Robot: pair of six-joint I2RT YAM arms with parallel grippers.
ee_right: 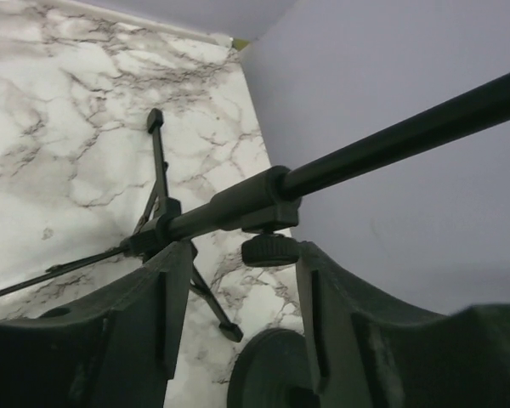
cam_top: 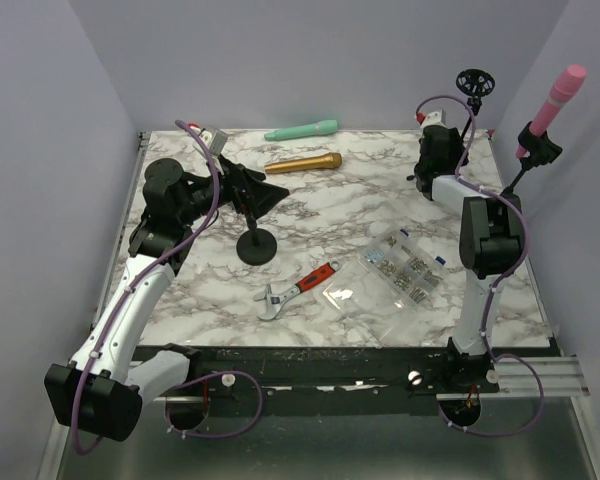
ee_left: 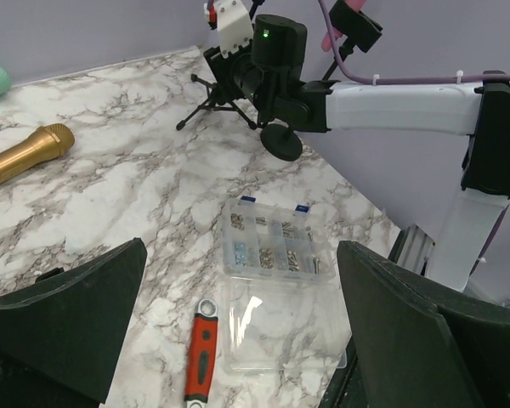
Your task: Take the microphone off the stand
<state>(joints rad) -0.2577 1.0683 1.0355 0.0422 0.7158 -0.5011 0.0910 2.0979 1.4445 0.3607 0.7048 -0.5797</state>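
Nearest the arm bases, an adjustable wrench (cam_top: 298,289) with a red handle lies on the marble table (cam_top: 380,205). It is behind the left gripper (cam_top: 268,195) and to that gripper's right. A clear plastic organizer box (cam_top: 398,272) of small hardware, its lid flapped open, sits just beyond the wrench's handle end.

The left gripper hangs wide apart with nothing between its fingers (ee_left: 76,306). A short black stand on a round base (cam_top: 257,246) rises directly beneath it. Ahead of this gripper lies a gold microphone (cam_top: 303,162), and a mint-green microphone (cam_top: 302,130) lies farther ahead at the table's back edge.

The right gripper (ee_right: 242,259) reaches into the far right corner. Its jaws are parted, and a small adjustment knob (ee_right: 270,249) sits between the fingertips. The black tube of a tripod stand (ee_right: 238,208) crosses just past them. Whether either fingertip touches the knob or the tube is hard to tell.

The pink microphone (cam_top: 560,98) is well up and to the right of the right gripper. It points upward, seated in the stand's clip (cam_top: 540,147).
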